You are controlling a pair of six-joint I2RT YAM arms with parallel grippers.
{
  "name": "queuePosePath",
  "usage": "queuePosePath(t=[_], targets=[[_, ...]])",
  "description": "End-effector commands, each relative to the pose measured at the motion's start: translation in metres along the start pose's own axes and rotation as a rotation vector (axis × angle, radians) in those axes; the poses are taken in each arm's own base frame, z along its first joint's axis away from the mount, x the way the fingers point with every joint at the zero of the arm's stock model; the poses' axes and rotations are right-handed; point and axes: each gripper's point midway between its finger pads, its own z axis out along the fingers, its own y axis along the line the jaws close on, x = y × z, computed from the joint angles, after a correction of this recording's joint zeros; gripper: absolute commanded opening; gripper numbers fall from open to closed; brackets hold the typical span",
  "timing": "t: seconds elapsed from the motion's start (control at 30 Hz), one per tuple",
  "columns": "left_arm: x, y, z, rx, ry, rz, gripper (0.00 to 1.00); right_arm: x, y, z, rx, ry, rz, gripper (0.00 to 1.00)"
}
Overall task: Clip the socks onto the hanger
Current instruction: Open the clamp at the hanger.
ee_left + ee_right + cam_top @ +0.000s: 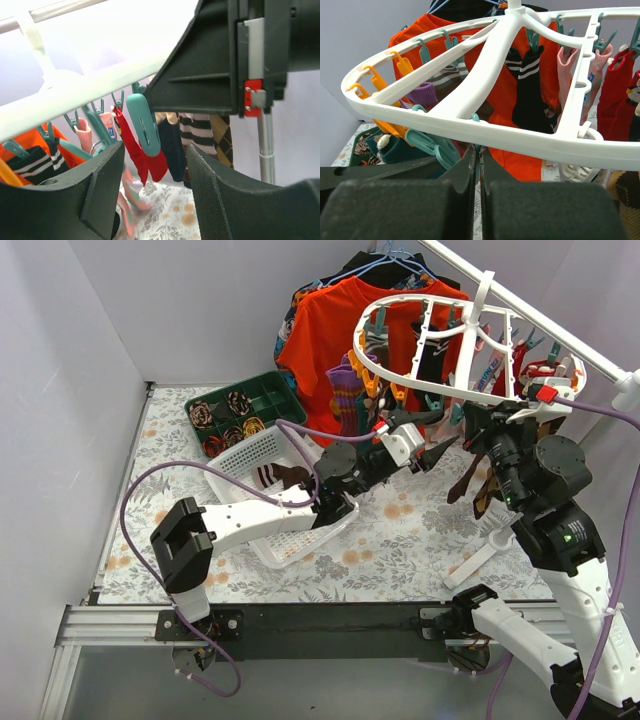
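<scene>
The white oval hanger (pixel 425 332) hangs at the upper right, with teal and orange clips, and it fills the right wrist view (pixel 485 132). Several socks are clipped on it: red (pixel 134 145), navy (pixel 172 145) and argyle (pixel 223 135). A dark brown sock (pixel 465 478) hangs below the near rim. My right gripper (pixel 481 422) (pixel 479 150) is under that rim, shut on a thin teal clip (pixel 476 119). My left gripper (pixel 440 453) (pixel 155 170) is open and empty, just left of the right one, with another teal clip (pixel 144 125) above its fingers.
A white basket (pixel 262 452) holding loose socks sits mid-table under the left arm. A green tray (pixel 262 392) of rolled sock bundles is behind it. An orange T-shirt (pixel 335 335) hangs at the back. A white rail (pixel 545 325) runs along the right. A white plastic piece (pixel 480 555) lies on the table.
</scene>
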Motion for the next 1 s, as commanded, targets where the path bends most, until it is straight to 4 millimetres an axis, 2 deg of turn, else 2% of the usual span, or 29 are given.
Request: queuePosePath(t=[0.0, 0.17, 0.33, 0.37, 0.6, 0.77, 0.8, 0.87, 0.9, 0.97], targets=[[-0.003, 0.006, 0.012, -0.023, -0.011, -0.002, 0.51, -0.016, 0.005, -0.006, -0.026, -0.054, 0.016, 0.01], [0.0, 0.012, 0.02, -0.04, -0.001, -0.006, 0.49, -0.019, 0.009, -0.006, -0.046, -0.056, 0.021, 0.01], [0.006, 0.013, 0.024, -0.046, 0.01, -0.019, 0.43, -0.019, 0.01, -0.007, -0.055, -0.057, 0.027, 0.01], [0.009, 0.019, 0.024, -0.08, 0.019, -0.023, 0.42, -0.019, 0.011, -0.007, -0.058, -0.054, 0.028, 0.01], [0.003, 0.024, 0.025, -0.099, -0.001, -0.043, 0.35, -0.015, 0.012, -0.006, -0.064, -0.044, 0.032, 0.01], [0.01, 0.023, 0.022, -0.105, 0.014, -0.048, 0.17, -0.018, 0.016, -0.009, -0.09, -0.049, 0.032, 0.01], [0.008, 0.024, 0.021, -0.105, 0.011, -0.046, 0.11, -0.02, 0.017, -0.01, -0.094, -0.054, 0.03, 0.03], [0.01, 0.023, 0.019, -0.105, 0.014, -0.048, 0.05, -0.023, 0.019, -0.012, -0.109, -0.058, 0.03, 0.11], [0.009, 0.024, 0.019, -0.106, 0.013, -0.046, 0.0, -0.025, 0.02, -0.014, -0.115, -0.062, 0.03, 0.2], [0.006, 0.024, 0.019, -0.108, 0.012, -0.049, 0.0, -0.029, 0.024, -0.018, -0.139, -0.061, 0.021, 0.27]])
